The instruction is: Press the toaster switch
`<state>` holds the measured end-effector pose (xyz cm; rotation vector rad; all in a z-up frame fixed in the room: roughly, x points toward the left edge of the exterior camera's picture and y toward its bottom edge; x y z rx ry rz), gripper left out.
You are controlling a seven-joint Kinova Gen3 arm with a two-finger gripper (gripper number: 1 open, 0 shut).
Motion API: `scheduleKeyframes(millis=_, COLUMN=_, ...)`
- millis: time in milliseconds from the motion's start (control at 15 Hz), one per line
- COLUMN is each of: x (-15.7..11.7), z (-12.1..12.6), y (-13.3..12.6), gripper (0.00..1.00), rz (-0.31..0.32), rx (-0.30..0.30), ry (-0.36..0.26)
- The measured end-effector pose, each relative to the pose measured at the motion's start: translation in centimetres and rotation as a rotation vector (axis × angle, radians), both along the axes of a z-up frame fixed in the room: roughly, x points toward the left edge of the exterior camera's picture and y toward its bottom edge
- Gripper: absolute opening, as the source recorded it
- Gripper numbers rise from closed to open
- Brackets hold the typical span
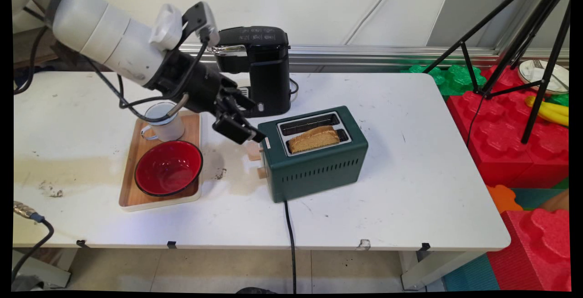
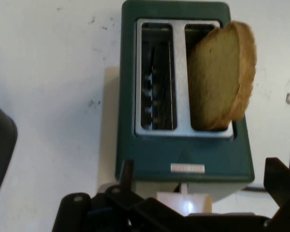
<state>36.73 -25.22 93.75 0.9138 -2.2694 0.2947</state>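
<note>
the gripper (image 1: 246, 135) hangs low at the left end of the green toaster (image 1: 319, 166), just above the pale lever (image 1: 253, 150) that sticks out of that end. in the hand view the lever (image 2: 183, 203) sits right over the black linkage, between the two finger bases, and the fingertips are spread wide.

the toaster stands about mid-table, its cord (image 1: 289, 238) running off the near edge. a slice of bread (image 1: 314, 139) stands up out of the near slot, leaning a little; the far slot (image 1: 309, 124) is empty.

the bread looks light, dry and crumbly: a firm pinch would likely crush or break it, and the exposed upper edge is the only part free to take hold of. the lever looks small, stiff and smooth; it would probably want a push from above rather than a pinch. the toaster itself looks heavy enough to stay put.

left of the gripper a wooden tray (image 1: 130, 188) carries a red bowl (image 1: 168, 168) and, farther back, a white mug (image 1: 166, 125). a black coffee maker (image 1: 259, 68) stands behind.
</note>
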Motion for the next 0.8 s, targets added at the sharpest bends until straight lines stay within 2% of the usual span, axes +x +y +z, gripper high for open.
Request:
scheduleKeyframes(millis=600, x=0.0, z=-2.3, y=0.9, gripper=1.0, rz=0.011, rx=0.027, ry=-0.045)
scheduleKeyframes(millis=667, x=0.0, z=-2.4, y=1.0, gripper=0.0, rz=0.01, rx=0.028, ry=-0.049)
scheduleKeyframes(millis=800, x=0.0, z=-2.7, y=1.2, gripper=0.0, rz=0.012, rx=0.03, ry=-0.057)
